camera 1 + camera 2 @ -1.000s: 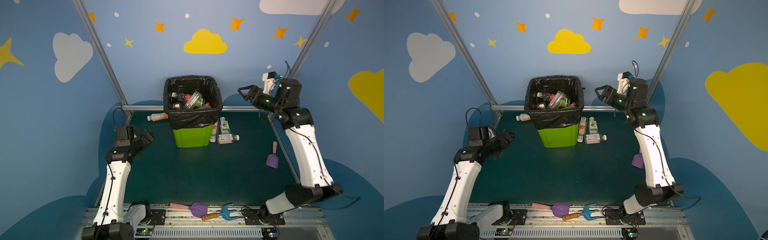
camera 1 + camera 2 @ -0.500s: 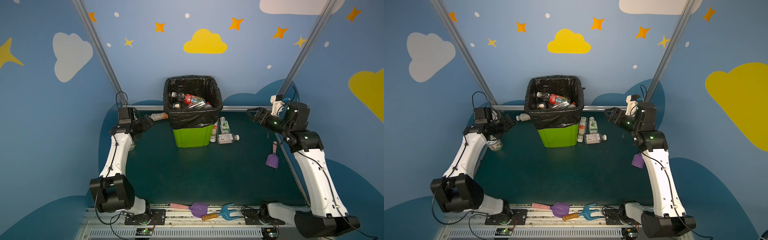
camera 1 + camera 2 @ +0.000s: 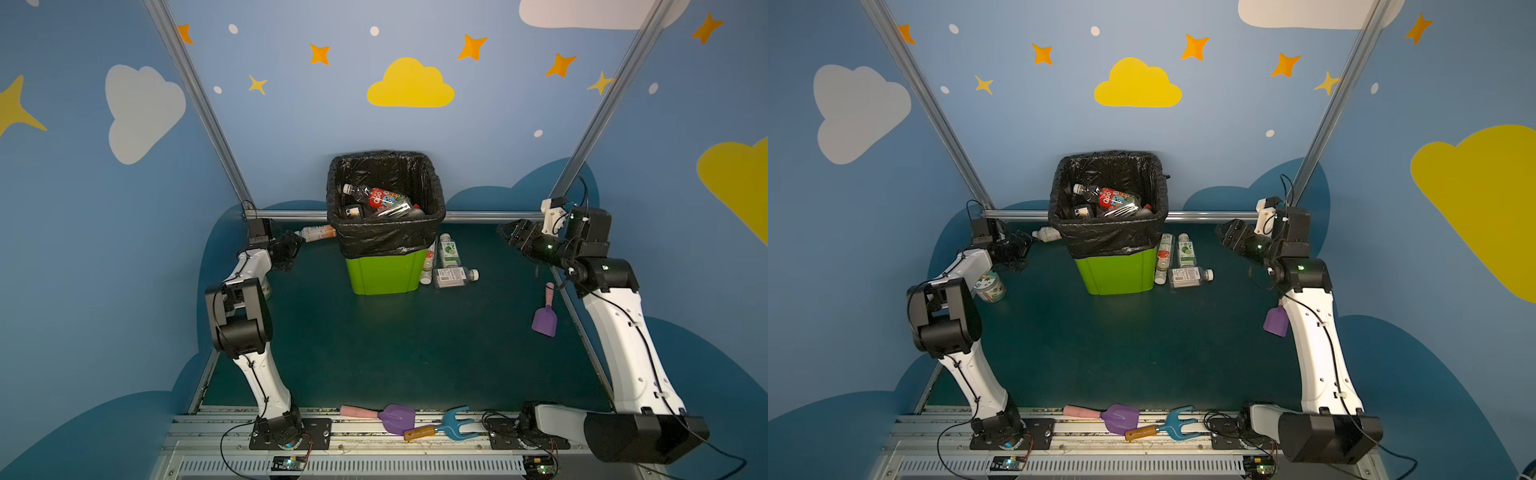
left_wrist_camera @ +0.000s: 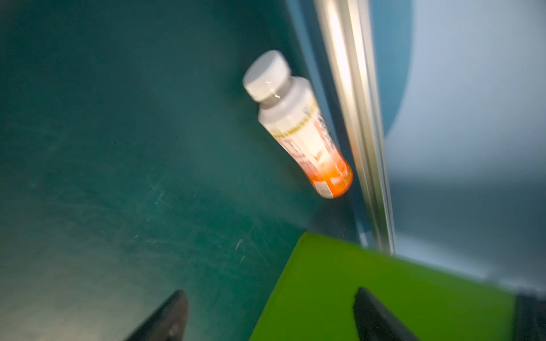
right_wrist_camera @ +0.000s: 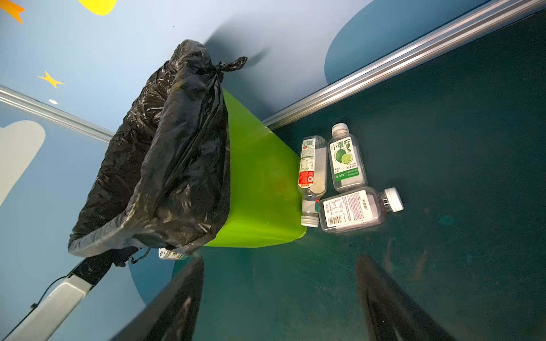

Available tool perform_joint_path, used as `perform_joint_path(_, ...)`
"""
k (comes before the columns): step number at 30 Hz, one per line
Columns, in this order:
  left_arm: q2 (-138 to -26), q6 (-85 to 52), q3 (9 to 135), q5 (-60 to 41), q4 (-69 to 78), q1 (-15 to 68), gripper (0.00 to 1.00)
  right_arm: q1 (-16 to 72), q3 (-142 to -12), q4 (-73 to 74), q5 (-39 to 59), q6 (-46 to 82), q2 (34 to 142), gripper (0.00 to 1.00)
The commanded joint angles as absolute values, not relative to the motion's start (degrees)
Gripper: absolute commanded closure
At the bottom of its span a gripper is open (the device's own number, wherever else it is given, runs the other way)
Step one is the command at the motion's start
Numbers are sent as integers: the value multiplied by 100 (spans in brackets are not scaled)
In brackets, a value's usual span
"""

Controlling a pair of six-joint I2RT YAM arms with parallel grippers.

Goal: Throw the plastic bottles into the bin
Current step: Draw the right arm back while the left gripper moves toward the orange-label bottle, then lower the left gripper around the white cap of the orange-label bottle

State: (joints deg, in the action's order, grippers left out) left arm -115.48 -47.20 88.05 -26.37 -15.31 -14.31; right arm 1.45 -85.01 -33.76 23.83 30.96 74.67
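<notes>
Bin: centre of both top views, at the back of the tabletop; bottles lie inside.
Orange bottle: lies just left of the bin.
Three bottles: lie on the tabletop against the bin's right side.
Left gripper: just left of the orange bottle, jaws apart, empty.
Right gripper: right of the three bottles, jaws apart, empty.

A green bin, lined with a black bag, is set at the back of the table, with bottles heaped inside. Three more bottles are laid just beside it, and a white bottle is seen near the left hand.
</notes>
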Motion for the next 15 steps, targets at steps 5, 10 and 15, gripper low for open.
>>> perform_joint_path(5, -11907, -5406, 9894, -1916, -1870, -1378, 42, -110, -9254, -3218, 3388, 3256, 8568, 24)
perform_joint_path(10, -12419, -5876, 10283, -1950, -1857, -1408, 41, -266, -9356, -3108, 3420, 3353, 8771, 24)
perform_joint_path(15, -12873, -6079, 10652, -1895, -1993, -1414, 42, -426, -9303, -2757, 3393, 3551, 8895, 24)
